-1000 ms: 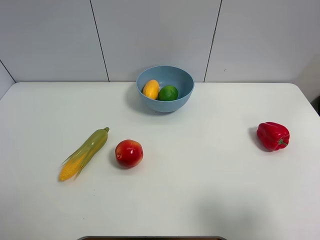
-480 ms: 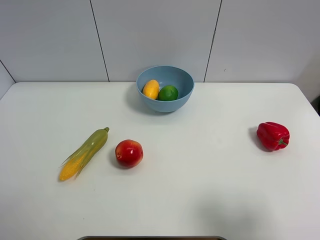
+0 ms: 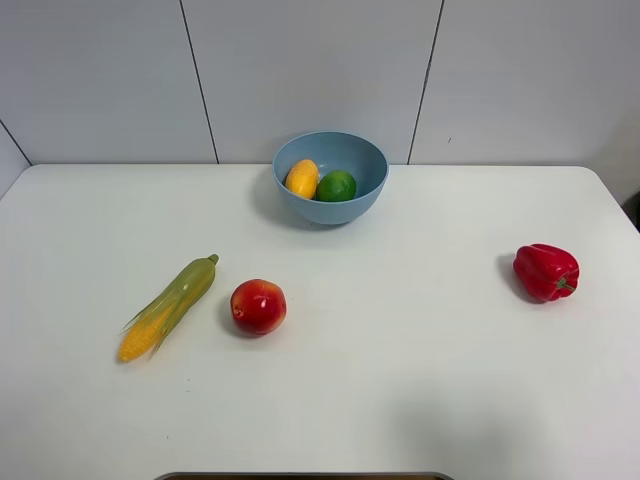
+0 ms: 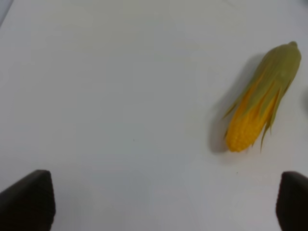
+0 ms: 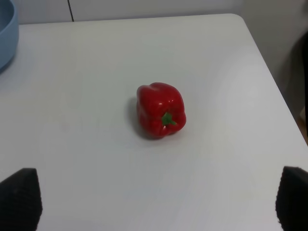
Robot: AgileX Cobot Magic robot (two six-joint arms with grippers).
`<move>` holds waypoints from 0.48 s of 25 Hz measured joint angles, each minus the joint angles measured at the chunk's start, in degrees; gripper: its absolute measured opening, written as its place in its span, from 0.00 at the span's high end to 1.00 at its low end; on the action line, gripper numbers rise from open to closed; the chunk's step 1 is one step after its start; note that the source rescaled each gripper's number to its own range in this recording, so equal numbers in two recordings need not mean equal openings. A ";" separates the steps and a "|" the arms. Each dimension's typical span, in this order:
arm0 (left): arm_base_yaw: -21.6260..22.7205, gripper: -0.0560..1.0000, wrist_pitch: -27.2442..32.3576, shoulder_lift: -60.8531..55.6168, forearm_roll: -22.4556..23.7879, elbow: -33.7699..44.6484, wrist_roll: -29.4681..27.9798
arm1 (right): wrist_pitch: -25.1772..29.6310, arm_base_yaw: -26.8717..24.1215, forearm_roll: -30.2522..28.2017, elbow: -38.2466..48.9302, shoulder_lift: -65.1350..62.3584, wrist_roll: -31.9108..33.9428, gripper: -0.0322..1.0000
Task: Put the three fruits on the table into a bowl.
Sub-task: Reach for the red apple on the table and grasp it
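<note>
The light blue bowl (image 3: 330, 177) stands at the back middle of the white table (image 3: 400, 380). Inside it lie the yellow-orange mango (image 3: 302, 178) and the green lime (image 3: 337, 185). The red apple (image 3: 258, 306) rests on the table, left of centre and in front of the bowl. Neither arm shows in the exterior high view. My left gripper (image 4: 163, 204) is open over bare table, with only its dark fingertips (image 4: 29, 199) in its wrist view. My right gripper (image 5: 154, 202) is open as well, holding nothing. A sliver of the bowl (image 5: 6, 36) shows in the right wrist view.
A corn cob (image 3: 170, 306) in a green husk lies left of the apple; the left wrist view shows the corn cob (image 4: 262, 113) ahead of the fingers. A red bell pepper (image 3: 545, 271) sits at the right, also in front of the right gripper as the pepper (image 5: 160, 110).
</note>
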 joint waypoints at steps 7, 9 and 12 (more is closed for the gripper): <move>0.00 0.22 0.00 14.22 0.00 -9.54 0.02 | 0.00 0.00 0.17 0.00 0.00 0.00 0.00; 0.00 0.22 0.00 19.79 0.00 -12.66 0.02 | 0.00 0.00 0.36 0.00 0.00 0.00 0.00; 0.00 0.22 -0.30 28.27 0.00 -17.06 0.02 | 0.00 0.00 0.37 0.00 0.00 0.00 0.00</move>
